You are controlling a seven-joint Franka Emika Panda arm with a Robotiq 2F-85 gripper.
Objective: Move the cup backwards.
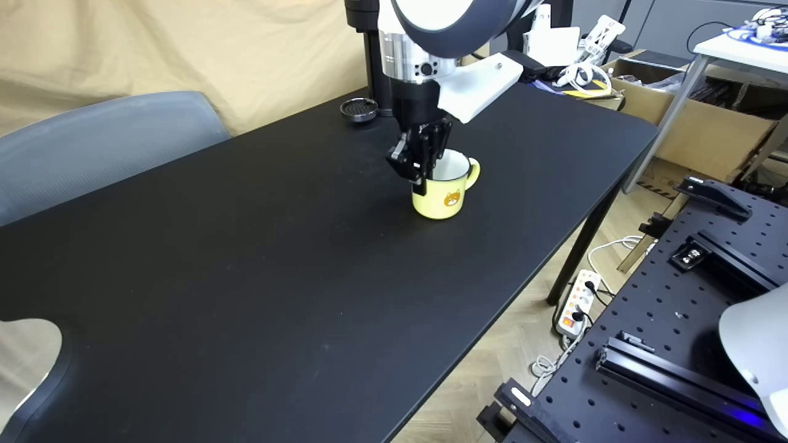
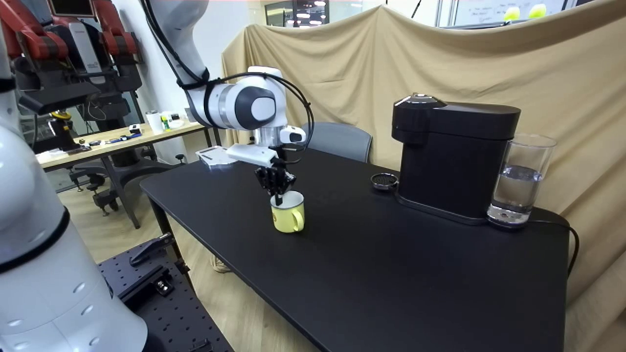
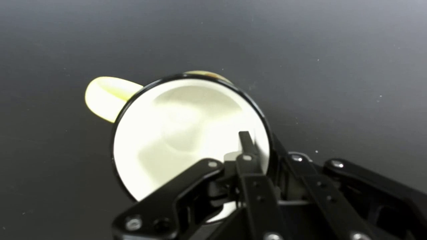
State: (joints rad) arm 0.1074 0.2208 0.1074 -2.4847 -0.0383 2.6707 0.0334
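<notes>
The cup point(image 1: 444, 195) is a small pale yellow mug with a bear picture, a white inside and a loop handle. It appears to stand upright on the black table point(image 1: 258, 295); it also shows in an exterior view point(image 2: 288, 215) and from above in the wrist view point(image 3: 186, 126). My gripper point(image 3: 259, 141) comes down from above and straddles the cup's wall, away from the handle. One finger is inside the cup, the other outside. The fingers are close together on the rim. The gripper also shows at the rim in both exterior views point(image 1: 420, 181) point(image 2: 279, 198). The outer fingertip is partly hidden in the wrist view.
A black coffee machine point(image 2: 450, 161) with a water tank point(image 2: 519, 183) stands at the table's back edge. A round drip grille point(image 2: 384, 181) lies beside it. A curved shiny object point(image 1: 28, 363) lies at one end. A grey chair point(image 1: 111, 141) stands behind the table.
</notes>
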